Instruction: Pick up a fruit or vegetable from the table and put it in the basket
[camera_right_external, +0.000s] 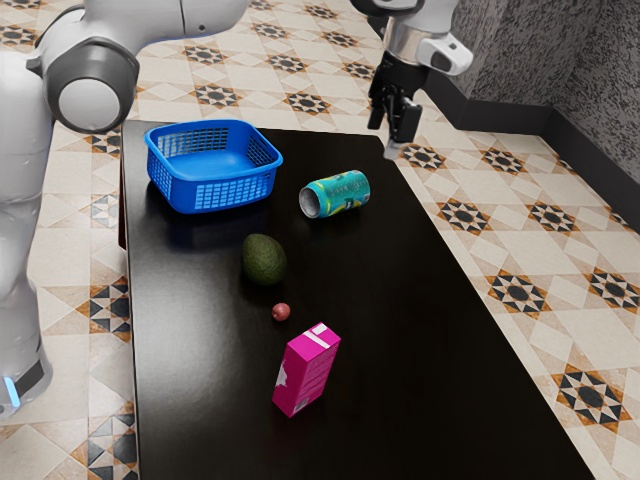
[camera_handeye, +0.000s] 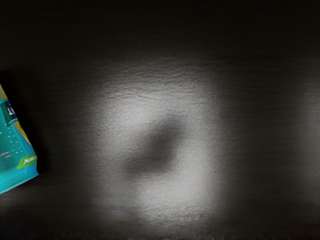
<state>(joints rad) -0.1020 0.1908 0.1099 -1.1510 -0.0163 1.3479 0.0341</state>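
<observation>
- Black tool hangs pointing down, raised near the can, fingers apart, nothing between them.
- You're at the approach, I'd judge: swing toward the avocado, straddle it, then lower.
- It lies ungripped on the counter, near the red ball.
- Basket stands upright, ready.

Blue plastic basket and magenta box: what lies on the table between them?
In the exterior view, a dark green, oval avocado and a small, round, reddish item lie between the basket and the box, the avocado nearer the basket.
</observation>
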